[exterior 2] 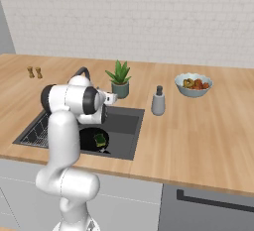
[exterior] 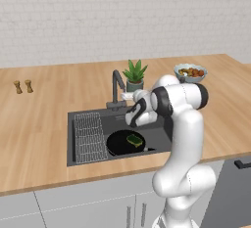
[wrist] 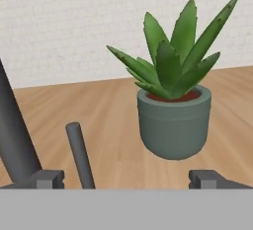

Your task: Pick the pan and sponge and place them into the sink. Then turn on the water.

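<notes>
Gripper spread wide at the faucet, pan and sponge already down in the sink.

In the hand view the gripper (wrist: 127, 178) has its two fingertips (wrist: 47, 178) far apart at the bottom corners, holding nothing; the faucet's thin lever (wrist: 80, 155) rises between them at lower left, a potted plant (wrist: 174, 106) at centre right. In the left base view the sponge (exterior: 134, 140) lies in the pan (exterior: 120, 144), low in the middle of the frame inside the sink (exterior: 78, 119), beside the wire rack (exterior: 90, 136).
</notes>
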